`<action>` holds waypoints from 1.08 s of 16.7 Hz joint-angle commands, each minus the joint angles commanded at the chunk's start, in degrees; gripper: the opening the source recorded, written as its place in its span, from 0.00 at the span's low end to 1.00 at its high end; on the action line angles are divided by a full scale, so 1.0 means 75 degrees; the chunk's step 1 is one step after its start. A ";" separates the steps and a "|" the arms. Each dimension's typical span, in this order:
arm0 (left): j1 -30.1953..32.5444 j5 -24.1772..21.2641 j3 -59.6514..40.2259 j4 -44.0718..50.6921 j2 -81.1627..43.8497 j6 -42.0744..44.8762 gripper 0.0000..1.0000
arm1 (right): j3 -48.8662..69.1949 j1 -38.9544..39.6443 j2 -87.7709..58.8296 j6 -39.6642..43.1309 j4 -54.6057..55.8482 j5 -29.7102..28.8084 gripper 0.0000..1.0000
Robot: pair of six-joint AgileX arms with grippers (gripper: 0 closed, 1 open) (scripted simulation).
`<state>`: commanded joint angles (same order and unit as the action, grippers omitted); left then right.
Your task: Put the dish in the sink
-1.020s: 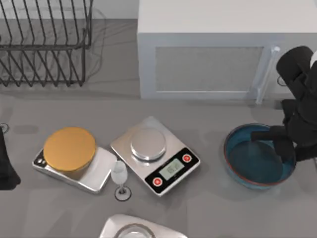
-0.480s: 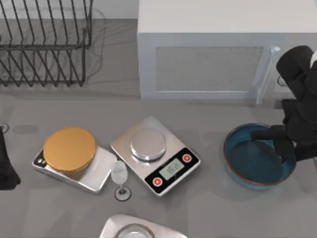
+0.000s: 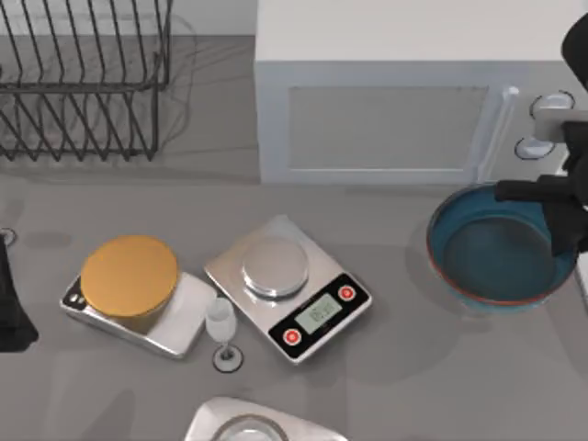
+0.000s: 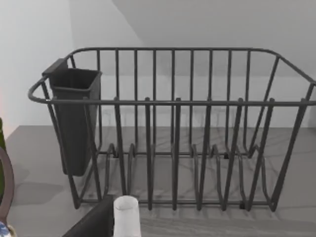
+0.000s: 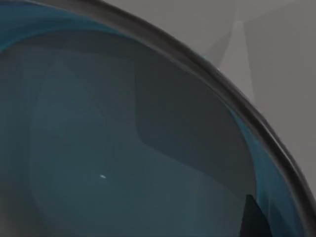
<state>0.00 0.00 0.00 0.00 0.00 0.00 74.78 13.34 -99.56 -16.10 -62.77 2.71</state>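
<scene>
Dish (image 3: 487, 262) is held up over the bench's (image 3: 413, 386) right side, right gripper (image 3: 560, 216) fingers clenched on its rim. No writing is readable anywhere.

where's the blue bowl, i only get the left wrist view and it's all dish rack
observer: The blue bowl is at the table's right side, in front of the white cabinet.
operator: is anything holding it
observer: Yes, the right gripper is clamped on its right-hand rim.
operator: and where does my left gripper sit from above
observer: The left gripper is parked at the table's left edge, beside the orange-topped scale.
</scene>
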 joint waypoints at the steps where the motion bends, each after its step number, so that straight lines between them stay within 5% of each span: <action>1: 0.0000 0.0000 0.0000 0.0000 0.0000 0.0000 1.00 | 0.0265 0.0074 0.0020 0.0024 -0.0304 -0.0028 0.00; 8: 0.0000 0.0000 0.0000 0.0000 0.0000 0.0000 1.00 | 0.2139 0.0282 -0.0167 0.0004 -0.2329 -0.0367 0.00; 18: 0.0000 0.0000 0.0000 0.0000 0.0000 0.0000 1.00 | 0.1164 -0.0614 0.0066 0.0431 -0.1247 0.0168 0.00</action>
<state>0.00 0.00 0.00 0.00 0.00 0.00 83.51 8.73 -99.07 -12.86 -72.13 3.96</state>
